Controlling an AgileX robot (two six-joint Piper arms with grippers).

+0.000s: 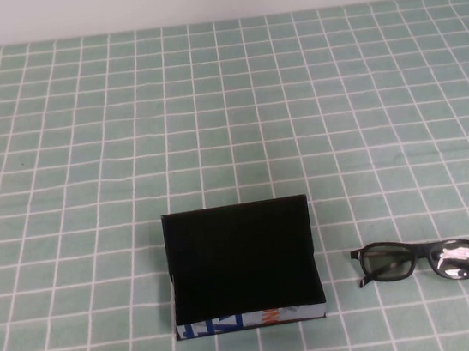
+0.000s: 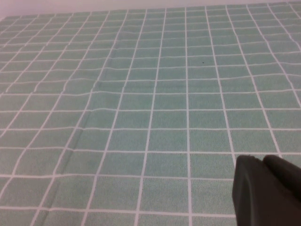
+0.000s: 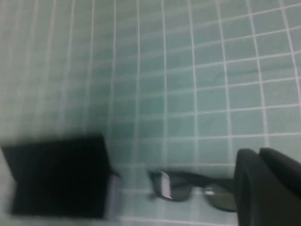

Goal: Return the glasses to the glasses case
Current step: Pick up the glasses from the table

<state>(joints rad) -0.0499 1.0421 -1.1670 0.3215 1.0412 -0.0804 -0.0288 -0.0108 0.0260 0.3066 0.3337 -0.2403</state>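
The black glasses case lies open on the green checked cloth near the front, lid flap raised at the back, white printed edge toward me. The black glasses lie folded on the cloth to the right of the case, apart from it. Neither arm shows in the high view. My right gripper hangs shut and empty above the cloth; its wrist view shows the glasses, partly hidden behind its fingers, and the case beside them. My left gripper is shut and empty over bare cloth.
The green cloth with white grid lines covers the whole table up to a pale wall at the back. Slight wrinkles show in the cloth in the left wrist view.
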